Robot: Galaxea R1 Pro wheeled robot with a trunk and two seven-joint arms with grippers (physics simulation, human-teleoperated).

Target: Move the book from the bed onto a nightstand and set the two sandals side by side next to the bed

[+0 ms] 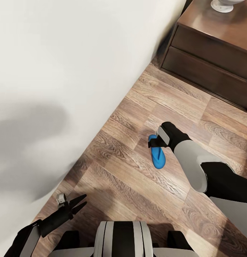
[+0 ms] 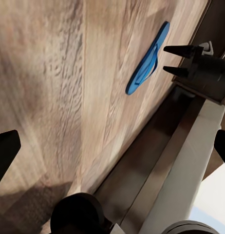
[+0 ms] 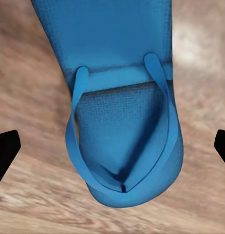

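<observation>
One bright blue sandal (image 1: 158, 157) lies flat on the wood floor, a short way from the bed (image 1: 59, 78), whose light mattress fills the left of the head view. My right gripper (image 1: 152, 143) hangs open just above the sandal's far end, fingers astride it without touching. Close up, the sandal (image 3: 124, 112) and its thin straps lie between the spread fingertips of the right gripper (image 3: 112, 148). The left wrist view shows the sandal (image 2: 146, 61) with the right gripper (image 2: 165, 59) beside it. My left gripper (image 1: 82, 202) is open and empty, low near the bed's edge. The book is out of view.
The dark wooden nightstand (image 1: 212, 53) stands at the back right, with a white lamp base (image 1: 223, 5) on its top. Bare wood floor (image 1: 130, 185) runs between the bed and the nightstand. My own base (image 1: 121, 239) is at the bottom.
</observation>
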